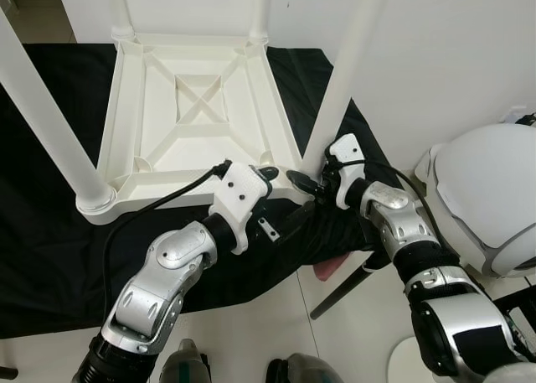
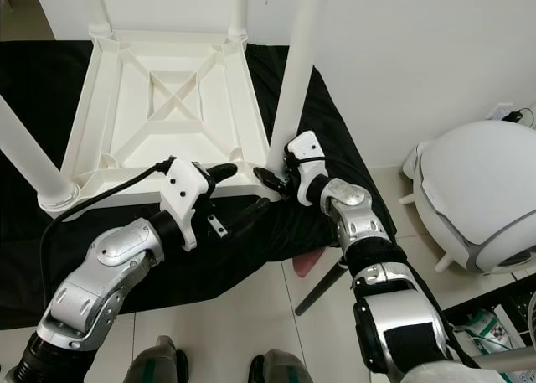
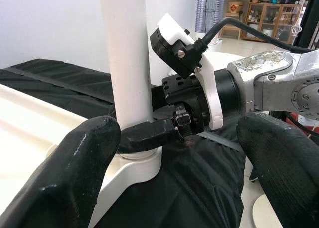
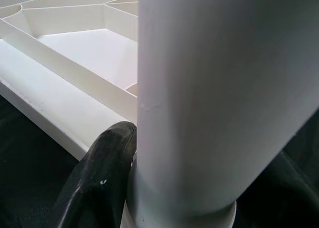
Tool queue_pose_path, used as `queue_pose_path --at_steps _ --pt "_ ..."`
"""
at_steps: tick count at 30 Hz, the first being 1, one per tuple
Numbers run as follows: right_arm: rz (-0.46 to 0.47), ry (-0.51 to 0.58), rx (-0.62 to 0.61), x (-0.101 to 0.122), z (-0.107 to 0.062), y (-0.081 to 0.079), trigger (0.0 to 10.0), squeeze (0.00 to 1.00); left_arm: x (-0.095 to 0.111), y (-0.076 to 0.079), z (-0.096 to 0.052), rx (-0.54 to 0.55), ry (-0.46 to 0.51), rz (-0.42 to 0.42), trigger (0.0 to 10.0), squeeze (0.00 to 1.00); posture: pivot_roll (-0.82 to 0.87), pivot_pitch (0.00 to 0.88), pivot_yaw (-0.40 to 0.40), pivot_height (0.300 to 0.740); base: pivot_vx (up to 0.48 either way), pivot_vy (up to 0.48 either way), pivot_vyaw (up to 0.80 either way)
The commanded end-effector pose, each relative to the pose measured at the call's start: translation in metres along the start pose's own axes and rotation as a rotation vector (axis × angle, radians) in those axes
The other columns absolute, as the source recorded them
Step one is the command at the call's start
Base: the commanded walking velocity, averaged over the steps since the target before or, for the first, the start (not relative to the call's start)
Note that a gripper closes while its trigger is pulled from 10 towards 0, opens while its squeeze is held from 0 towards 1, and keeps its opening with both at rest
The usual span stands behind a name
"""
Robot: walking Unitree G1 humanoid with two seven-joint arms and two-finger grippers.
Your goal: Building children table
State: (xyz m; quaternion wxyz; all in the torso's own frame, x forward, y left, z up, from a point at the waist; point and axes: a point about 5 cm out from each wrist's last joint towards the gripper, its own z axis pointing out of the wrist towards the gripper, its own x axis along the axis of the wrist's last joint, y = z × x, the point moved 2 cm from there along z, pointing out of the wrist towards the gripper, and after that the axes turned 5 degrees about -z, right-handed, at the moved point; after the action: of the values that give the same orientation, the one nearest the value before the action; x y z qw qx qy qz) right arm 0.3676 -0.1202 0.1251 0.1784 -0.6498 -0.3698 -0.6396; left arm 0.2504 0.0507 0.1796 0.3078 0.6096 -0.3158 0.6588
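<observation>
A white plastic children's table (image 1: pixel 201 106) lies upside down on a black cloth, its legs pointing up. My right gripper (image 1: pixel 311 176) is shut on the base of the near-right table leg (image 1: pixel 343 73), where it meets the corner socket. One right finger (image 4: pixel 99 173) presses the leg (image 4: pixel 219 98) from the side, and the other sits on the far side. My left gripper (image 1: pixel 280 200) hovers open just in front of that same corner. Its fingers (image 3: pixel 75 173) are spread wide, with the leg (image 3: pixel 124 53) and my right wrist between them.
The black cloth (image 1: pixel 50 257) covers a raised work table under the children's table. A near-left leg (image 1: pixel 42 106) rises close to my left arm. A white domed appliance (image 1: pixel 486 199) stands at the right. A dark rod (image 1: pixel 339 295) and a pink scrap (image 1: pixel 327 270) lie on the tiles.
</observation>
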Motion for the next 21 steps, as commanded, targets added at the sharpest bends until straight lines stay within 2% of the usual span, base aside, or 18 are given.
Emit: queue_pose_path --at_steps 1,4,5,7,9,10,12,19,20,21 --pt "0.010 -0.012 -0.006 -0.003 -0.001 0.001 0.0 0.00 0.003 0.001 0.000 -0.004 0.007 -0.001 10.0 0.00 0.05 0.015 -0.061 0.740 0.000 0.000 0.00" --pt "0.008 -0.016 -0.065 -0.002 -0.001 0.005 0.0 0.00 0.003 0.001 0.000 -0.006 0.007 -0.001 10.0 0.00 0.03 0.014 -0.053 0.740 0.000 0.000 0.00" --pt "0.020 -0.024 -0.113 -0.002 -0.001 0.006 10.0 0.00 0.003 0.002 0.000 -0.007 0.007 -0.002 10.0 0.00 0.03 0.017 -0.059 0.740 0.000 0.000 0.00" --pt "0.030 -0.030 -0.146 -0.002 0.000 0.006 10.0 0.00 0.003 0.002 0.000 -0.007 0.007 -0.002 10.0 0.00 0.03 0.017 -0.059 0.740 0.000 0.000 0.00" --pt "0.065 -0.050 -0.229 -0.003 0.002 0.004 10.0 0.00 0.003 0.003 0.001 -0.007 0.008 -0.005 10.0 0.00 0.03 0.020 -0.060 0.740 0.000 0.000 0.00" --pt "0.156 -0.040 -0.324 -0.001 0.005 0.002 10.0 0.00 0.002 0.004 0.002 -0.010 0.010 -0.009 10.0 0.00 0.03 0.021 -0.060 0.740 0.000 0.000 0.00" --pt "0.209 -0.036 -0.370 0.000 0.006 0.001 10.0 0.00 0.002 0.004 0.002 -0.011 0.011 -0.010 10.0 0.00 0.03 0.021 -0.060 0.740 0.000 0.000 0.00" --pt "0.258 -0.020 -0.576 0.012 0.017 -0.014 10.0 0.00 0.001 0.004 0.004 -0.021 0.009 -0.013 10.0 0.00 0.01 0.019 -0.057 0.740 0.000 0.000 0.00" --pt "0.258 -0.020 -0.576 0.012 0.017 -0.014 10.0 0.00 0.001 0.004 0.004 -0.021 0.009 -0.013 10.0 0.00 0.01 0.019 -0.057 0.740 0.000 0.000 0.00" --pt "0.251 -0.013 -0.615 0.017 0.020 -0.020 10.0 0.00 0.001 0.005 0.005 -0.022 0.009 -0.011 10.0 0.00 0.00 0.018 -0.057 0.740 0.000 0.000 0.00"
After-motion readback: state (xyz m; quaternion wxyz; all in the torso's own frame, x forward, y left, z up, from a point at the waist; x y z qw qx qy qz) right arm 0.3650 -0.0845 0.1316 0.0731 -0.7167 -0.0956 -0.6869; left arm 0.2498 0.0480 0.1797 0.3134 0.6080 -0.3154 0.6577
